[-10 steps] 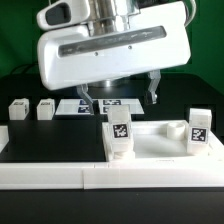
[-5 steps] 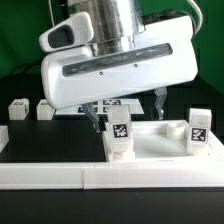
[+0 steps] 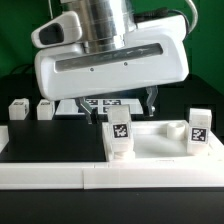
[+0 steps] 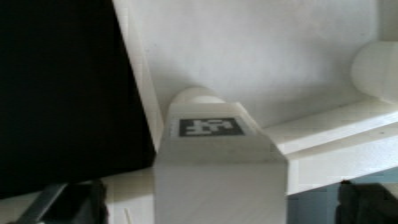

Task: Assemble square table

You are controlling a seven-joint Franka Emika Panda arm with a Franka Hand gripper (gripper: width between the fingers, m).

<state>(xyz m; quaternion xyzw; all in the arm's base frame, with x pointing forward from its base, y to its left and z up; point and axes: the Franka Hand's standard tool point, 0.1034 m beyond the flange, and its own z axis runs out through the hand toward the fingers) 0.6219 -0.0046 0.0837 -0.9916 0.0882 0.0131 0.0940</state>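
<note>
Filling wrist view alone: tagged leg (image 4: 217, 172)

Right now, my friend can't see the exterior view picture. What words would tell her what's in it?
A big white robot arm hangs over a black table, its gripper open above a white square tabletop. Two upright legs with tags stand at the tabletop's ends, and two more legs sit apart at the exterior view's left.

No readable text, only coded tags (image 3: 120, 129) on legs (image 3: 119, 148) and on a white sheet.

Exterior wide, wrist close over leg (image 4: 214, 150)
</note>
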